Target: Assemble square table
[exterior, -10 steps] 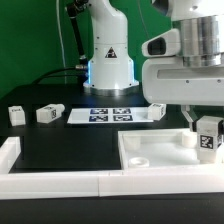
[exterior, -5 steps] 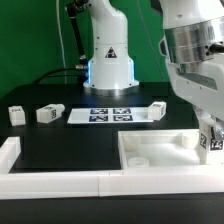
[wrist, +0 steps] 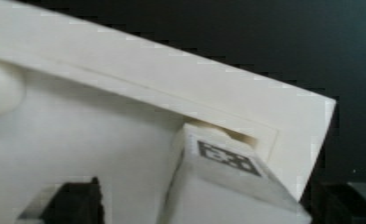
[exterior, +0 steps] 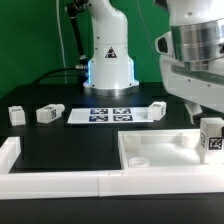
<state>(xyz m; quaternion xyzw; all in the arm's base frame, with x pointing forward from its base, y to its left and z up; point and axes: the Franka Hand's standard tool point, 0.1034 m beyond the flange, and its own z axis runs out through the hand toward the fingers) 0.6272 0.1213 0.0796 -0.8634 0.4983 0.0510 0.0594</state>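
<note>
The gripper (wrist: 212, 204) is open. In the wrist view its two dark fingers (wrist: 73, 200) stand wide apart on either side of a leg (wrist: 221, 165), with a gap showing between each finger and the leg, so it has hold of nothing.

Reading the exterior view as a clock face, the top (exterior: 160, 158) lies on the black table at about 4 o'clock, rim up. The leg (exterior: 211, 137) stands upright in the top's 4 o'clock corner, just inside the rim, its tag facing the camera. Whether it is fixed there or only resting, I cannot tell. The gripper hangs at the leg's 12 o'clock, right above it and close, with the arm's bulky white wrist filling the picture at 1 to 2 o'clock.

Three spare legs lie on the table apart from the top: one at 9 o'clock (exterior: 14, 114), one just beside it toward the centre (exterior: 50, 114), and one (exterior: 158, 110) touching the 3 o'clock end of the marker board (exterior: 100, 116), which lies flat near the centre. The arm's base (exterior: 108, 62) stands at 12 o'clock behind that board. White bars (exterior: 60, 182) run along the table edge from 6 to 8 o'clock.
</note>
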